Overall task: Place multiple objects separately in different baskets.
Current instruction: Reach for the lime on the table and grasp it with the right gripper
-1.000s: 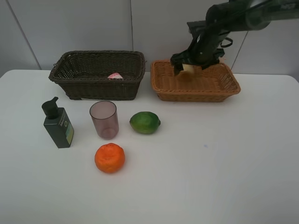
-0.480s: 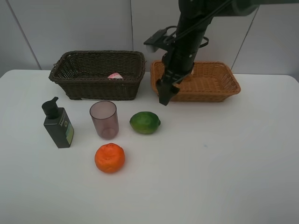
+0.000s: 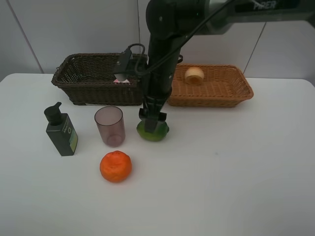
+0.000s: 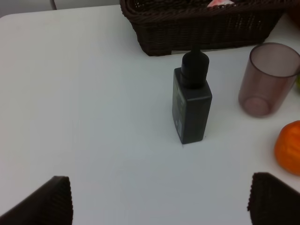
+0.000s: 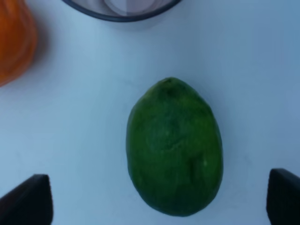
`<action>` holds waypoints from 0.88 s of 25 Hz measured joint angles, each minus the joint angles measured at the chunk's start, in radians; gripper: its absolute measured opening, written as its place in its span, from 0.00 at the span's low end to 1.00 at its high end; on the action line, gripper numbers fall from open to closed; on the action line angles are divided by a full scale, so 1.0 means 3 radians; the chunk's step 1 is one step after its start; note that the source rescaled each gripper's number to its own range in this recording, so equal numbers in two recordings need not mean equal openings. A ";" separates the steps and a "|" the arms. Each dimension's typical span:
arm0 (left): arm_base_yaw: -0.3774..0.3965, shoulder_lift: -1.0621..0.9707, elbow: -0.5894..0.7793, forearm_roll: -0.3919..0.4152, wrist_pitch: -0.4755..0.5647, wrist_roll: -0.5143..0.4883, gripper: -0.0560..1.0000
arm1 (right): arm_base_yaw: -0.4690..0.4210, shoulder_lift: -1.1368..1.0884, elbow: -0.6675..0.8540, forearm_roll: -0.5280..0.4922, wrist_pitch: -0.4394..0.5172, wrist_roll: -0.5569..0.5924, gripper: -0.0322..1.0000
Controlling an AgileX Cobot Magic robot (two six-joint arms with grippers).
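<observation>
Right jaws spread wide over the lime, seemingly not touching.

Green lime on white table between wide-apart tips of the end effector, cup and tangerine beyond.

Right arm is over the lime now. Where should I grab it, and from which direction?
Grip the lime across its narrower middle, coming straight down from above. It lies on its side on the table, and the open right gripper hangs with a finger either side of that short width. The cup stands clear of it, so closing there looks unobstructed.
</observation>
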 joint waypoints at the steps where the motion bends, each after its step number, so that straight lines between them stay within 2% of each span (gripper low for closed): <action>1: 0.0000 0.0000 0.0000 0.0000 0.0000 0.0000 0.97 | 0.0000 0.0033 0.0000 -0.0006 -0.0020 -0.0003 0.98; 8: 0.0000 0.0000 0.0000 0.0000 0.0000 0.0000 0.97 | 0.0003 0.0162 0.0000 -0.0024 -0.0229 0.0002 0.98; 16: 0.0000 0.0000 0.0000 0.0000 0.0000 0.0000 0.97 | 0.0003 0.0331 0.0000 -0.0058 -0.0302 0.0058 0.98; 22: 0.0000 0.0000 0.0000 0.0000 0.0000 0.0000 0.97 | 0.0003 0.0395 0.0000 -0.0264 -0.0368 0.0116 0.98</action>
